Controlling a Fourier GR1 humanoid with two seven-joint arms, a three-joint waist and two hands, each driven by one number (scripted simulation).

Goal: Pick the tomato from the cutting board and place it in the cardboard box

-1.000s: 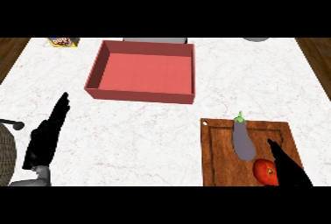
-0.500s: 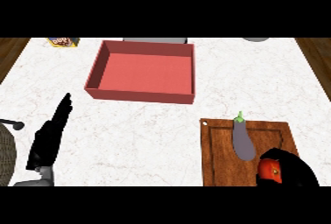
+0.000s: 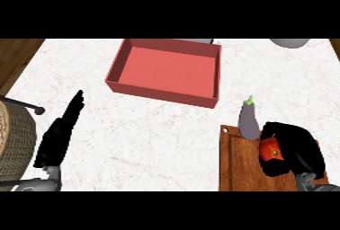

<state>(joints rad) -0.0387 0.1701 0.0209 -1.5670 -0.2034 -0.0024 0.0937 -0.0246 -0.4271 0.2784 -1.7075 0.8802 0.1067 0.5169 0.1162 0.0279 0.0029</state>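
The red tomato shows inside my right hand, whose black fingers are curled round it above the wooden cutting board at the lower right. The open reddish cardboard box stands at the upper middle of the white marble counter, some way up and left of the tomato. My left hand rests at the left with straight fingers pointing up, holding nothing.
A purple eggplant with a green stem lies at the board's far edge, right beside my right hand. A wicker basket sits at the left edge. A grey round object shows at the top right.
My right hand has curled round the tomato and carried it toward the eggplant end of the board. The view has shifted, so everything sits further right. The left hand stays still.
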